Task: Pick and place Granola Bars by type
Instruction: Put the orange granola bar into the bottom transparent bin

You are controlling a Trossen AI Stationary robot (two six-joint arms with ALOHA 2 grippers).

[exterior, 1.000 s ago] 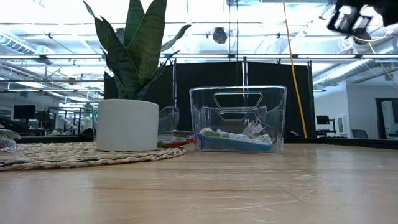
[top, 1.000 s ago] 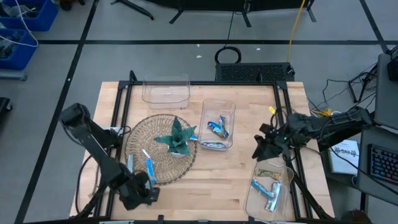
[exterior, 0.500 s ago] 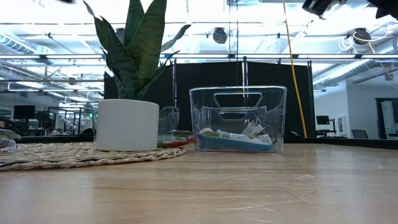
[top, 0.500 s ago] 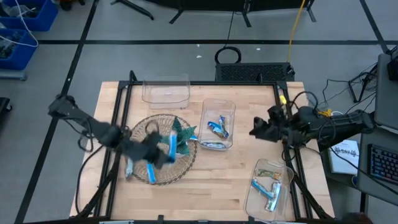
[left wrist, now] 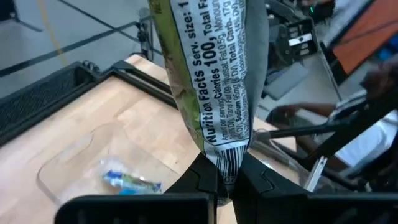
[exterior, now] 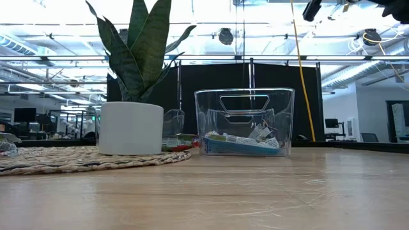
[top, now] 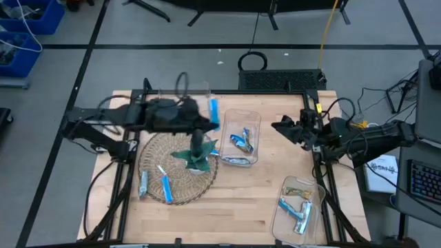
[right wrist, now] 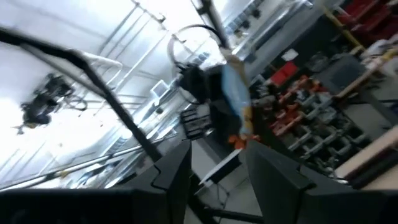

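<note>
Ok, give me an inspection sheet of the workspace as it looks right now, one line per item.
Surface: wooden table, a round woven mat on its left half.
Job's things: granola bars in the middle clear bin and the front right bin; two blue bars lie on the mat; the back bin looks empty.
Clutter: potted plant on the mat.
Grippers: left gripper shut on a granola bar, raised near the middle bin; right gripper raised by the table's right edge, nothing seen in it.
Cables: yellow cable on the floor behind.
Surroundings: blue crate, keyboard.
</note>
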